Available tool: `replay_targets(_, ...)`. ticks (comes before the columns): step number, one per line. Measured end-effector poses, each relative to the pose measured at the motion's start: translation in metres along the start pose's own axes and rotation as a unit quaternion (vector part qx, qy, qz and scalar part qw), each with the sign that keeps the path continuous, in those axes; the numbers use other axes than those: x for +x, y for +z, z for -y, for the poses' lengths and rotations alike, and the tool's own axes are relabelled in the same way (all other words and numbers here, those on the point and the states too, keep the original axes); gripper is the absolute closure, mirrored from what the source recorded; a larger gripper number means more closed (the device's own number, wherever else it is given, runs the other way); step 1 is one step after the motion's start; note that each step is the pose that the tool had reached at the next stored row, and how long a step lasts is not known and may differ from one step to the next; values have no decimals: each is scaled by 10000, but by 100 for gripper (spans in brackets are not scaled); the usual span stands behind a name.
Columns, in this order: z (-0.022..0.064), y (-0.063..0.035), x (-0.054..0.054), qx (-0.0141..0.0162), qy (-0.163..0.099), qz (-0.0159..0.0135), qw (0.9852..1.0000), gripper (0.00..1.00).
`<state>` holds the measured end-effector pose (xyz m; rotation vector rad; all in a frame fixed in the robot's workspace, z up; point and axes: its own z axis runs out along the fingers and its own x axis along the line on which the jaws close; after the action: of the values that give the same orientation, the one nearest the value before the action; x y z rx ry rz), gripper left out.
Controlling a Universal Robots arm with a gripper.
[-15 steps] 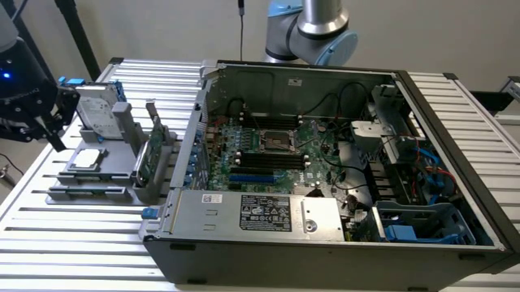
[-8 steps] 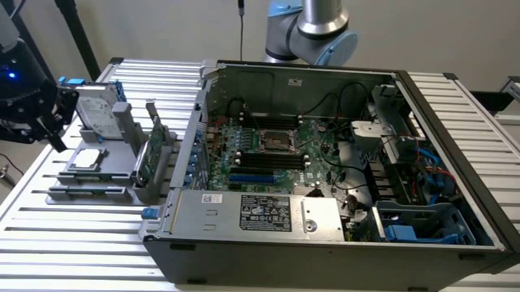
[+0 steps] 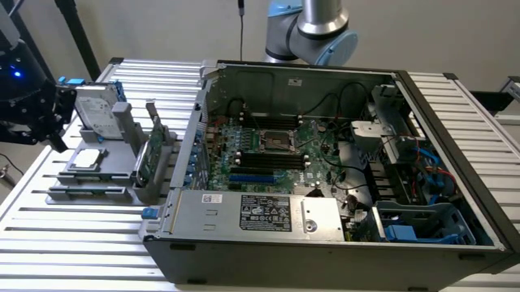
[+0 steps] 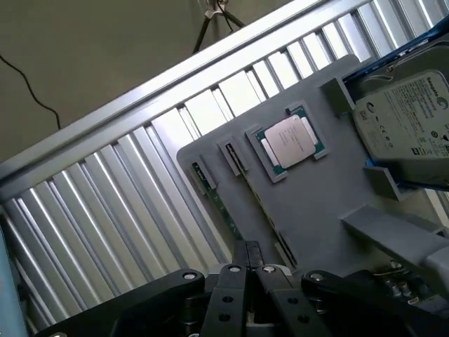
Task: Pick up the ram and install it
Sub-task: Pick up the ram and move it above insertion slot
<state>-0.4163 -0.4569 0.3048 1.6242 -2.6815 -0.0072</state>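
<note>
The ram (image 4: 219, 205) is a thin green stick standing on edge in a slot of the grey holder (image 4: 316, 189), beside the CPU chip (image 4: 289, 139). In the exterior view the ram (image 3: 83, 190) runs along the holder's near side at that view's left. My gripper (image 4: 247, 261) hangs above the holder, its black fingers (image 4: 228, 295) shut together with nothing between them, the tips well above the ram. In the exterior view, the gripper (image 3: 57, 141) sits at the far left, beside the holder (image 3: 114, 182). The motherboard's black slots (image 3: 268, 159) lie inside the open computer case (image 3: 325, 243).
A silver hard drive (image 3: 97, 112) stands at the holder's back, and a larger green card (image 3: 146, 155) stands upright beside the case wall. Cables, a power supply (image 3: 260, 213) and blue drive bays (image 3: 422, 225) crowd the case. The slatted metal table (image 3: 73, 243) surrounds everything.
</note>
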Motion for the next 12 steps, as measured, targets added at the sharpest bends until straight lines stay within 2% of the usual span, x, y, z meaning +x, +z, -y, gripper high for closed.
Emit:
replay_targets(3, 0, 4, 0, 1, -270, -2, 9996, 89)
replay_targets(6, 0, 8, 0, 2, -547, -4, 9985, 89)
replay_targets(9, 0, 14, 0, 3, -816, -6, 9967, 89)
replay_targets(12, 0, 27, 0, 5, -1088, -6, 9941, 89)
